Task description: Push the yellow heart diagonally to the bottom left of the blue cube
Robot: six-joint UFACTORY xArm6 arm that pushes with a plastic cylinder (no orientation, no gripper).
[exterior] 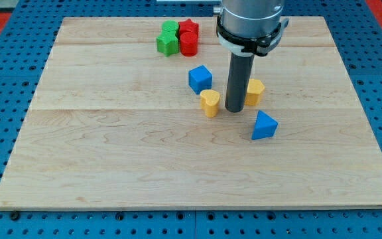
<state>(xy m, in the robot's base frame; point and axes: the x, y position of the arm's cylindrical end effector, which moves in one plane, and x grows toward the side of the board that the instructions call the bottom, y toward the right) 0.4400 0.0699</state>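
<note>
The yellow heart (pixel 209 103) lies near the board's middle, just below and slightly right of the blue cube (pixel 200 78). My tip (pixel 235 109) rests on the board right beside the heart, on its right, with a small gap between them. A second yellow block (pixel 254 91) sits partly hidden behind the rod, to the tip's upper right.
A blue triangular block (pixel 264 126) lies below and right of the tip. Two green blocks (pixel 168 40) and two red blocks (pixel 189 38) cluster at the view's top. The wooden board (pixel 111 153) lies on a blue pegboard table.
</note>
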